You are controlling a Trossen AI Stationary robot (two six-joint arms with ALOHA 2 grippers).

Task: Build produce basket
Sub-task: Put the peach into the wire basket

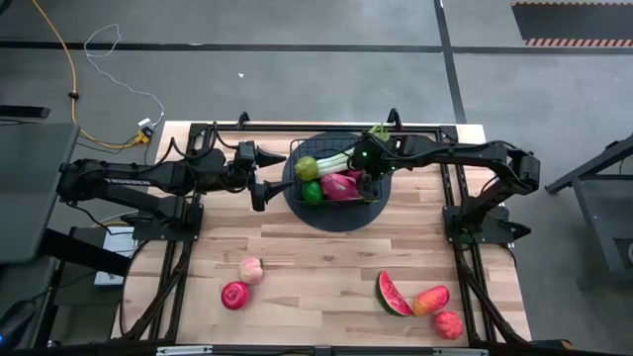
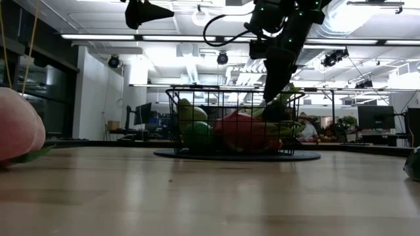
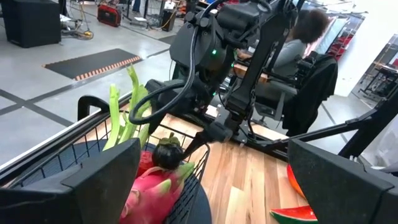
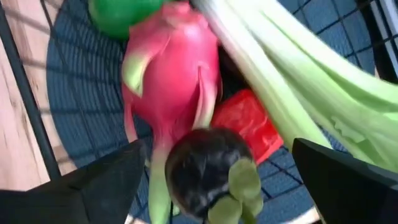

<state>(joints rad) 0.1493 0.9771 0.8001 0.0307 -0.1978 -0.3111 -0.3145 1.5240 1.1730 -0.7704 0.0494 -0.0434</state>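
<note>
The black wire basket (image 1: 293,168) stands on a dark round mat (image 1: 331,220) at the table's far middle. In it lie a pink dragon fruit (image 4: 171,68), a green-white leafy stalk (image 4: 292,68), a red pepper (image 4: 245,121), a green pepper (image 4: 118,12), a yellow-green fruit (image 1: 307,166) and a dark round fruit with a green stem (image 4: 202,168). My right gripper (image 1: 371,163) reaches down into the basket's right side, open, with its fingers on either side of the dark fruit and apart from it. My left gripper (image 1: 259,176) hovers open and holds nothing, just left of the basket, high above the table (image 2: 147,12).
Near the table's front edge lie a peach (image 1: 251,269) and a red apple (image 1: 234,295) on the left, and a watermelon slice (image 1: 392,294), a mango (image 1: 430,299) and a red fruit (image 1: 448,324) on the right. Bare wood lies between them. A person (image 3: 305,43) sits beyond the table.
</note>
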